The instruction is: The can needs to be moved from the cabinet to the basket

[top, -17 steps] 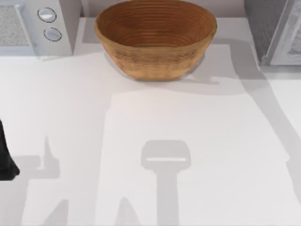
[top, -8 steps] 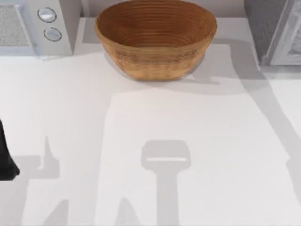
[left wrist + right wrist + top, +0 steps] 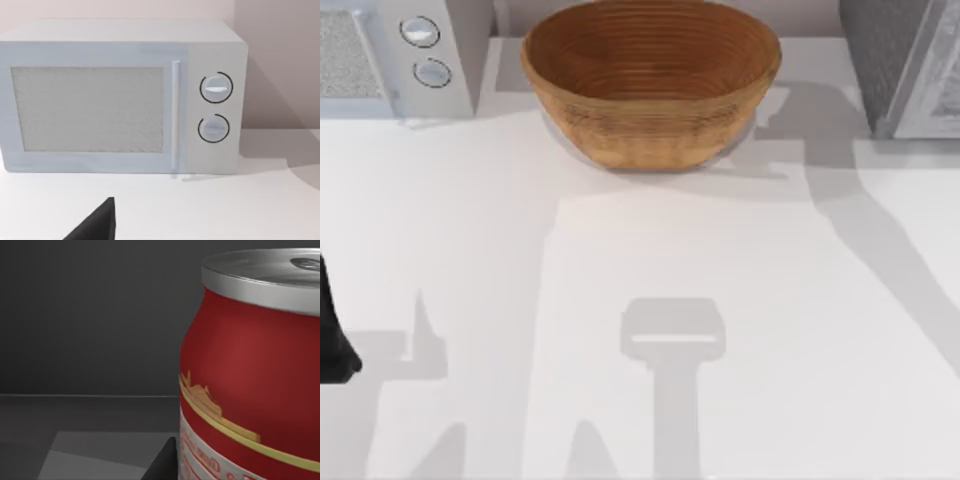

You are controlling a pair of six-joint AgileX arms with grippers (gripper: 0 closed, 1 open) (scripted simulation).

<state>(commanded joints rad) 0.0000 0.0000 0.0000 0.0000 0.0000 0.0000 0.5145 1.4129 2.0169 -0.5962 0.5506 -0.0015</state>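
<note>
From above, I saw the table (image 3: 620,300) carrying the cabinet (image 3: 900,65) to the right of the basket (image 3: 650,80), and a white microwave (image 3: 395,55) to the basket's left. My left arm (image 3: 332,330) sat parked well left of the basket. The can (image 3: 250,370) stood upright against dark grey walls, close before my right wrist camera; I could not tell how wide either gripper stood or whether it held anything.

Can (image 3: 250,370): glossy red side, brushed silver metal top. Basket (image 3: 650,85): brown woven wicker, ridged and matt. Cabinet (image 3: 880,60) side: dark grey, speckled; table (image 3: 620,260): smooth matt white
</note>
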